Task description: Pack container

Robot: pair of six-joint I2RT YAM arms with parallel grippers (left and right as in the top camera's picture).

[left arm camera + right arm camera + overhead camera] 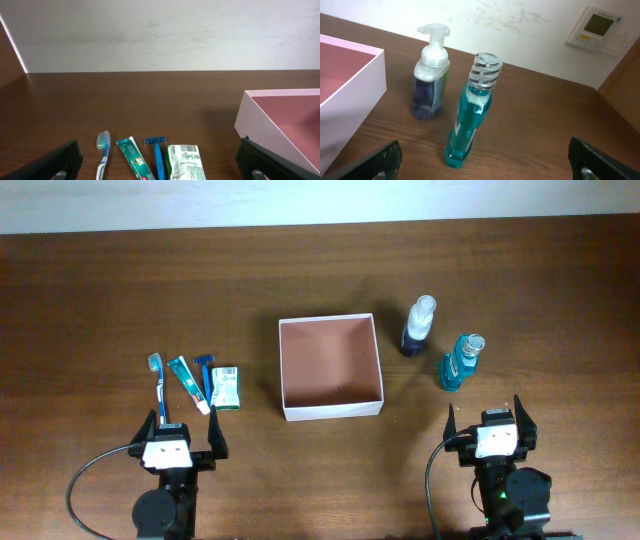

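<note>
Brown wood grain covers the tabletop [100,300], and the container [331,410] sits at its middle, a square shallow box with thin white walls, its reddish-brown floor showing from wall to wall in the overhead view.

To its left, four small toiletries lie in a row, close together: a toothbrush [159,380] with a blue handle, a green toothpaste tube [188,383], a blue razor [206,375] and a green-and-white sachet [228,387], perhaps wipes, though its print is too small to read. The sachet is the nearest of them to the container's left wall, near it but apart. This row lies straight ahead of the left pincer [183,420]; the handle end of the toothbrush reaches closest to it. That pincer hovers well above the near edge with its fingers [55,165] spread wide, pinching nothing.

To the right of the container two bottles stand upright. A pump bottle [418,327] with dark blue liquid and a white head stands near the box's far right corner. A teal mouthwash bottle [459,363] stands just beside it, nearer the robot and a little further right, the two apart. The mouthwash bottle stands between the right pincer [487,412] and the pump bottle, slightly left of the pincer's line. The right pincer is also spread wide and grips nothing, with the container's white wall off to its left.

Behind the tabletop rises a pale wall, with a white control panel [599,27] mounted on it at the right.
</note>
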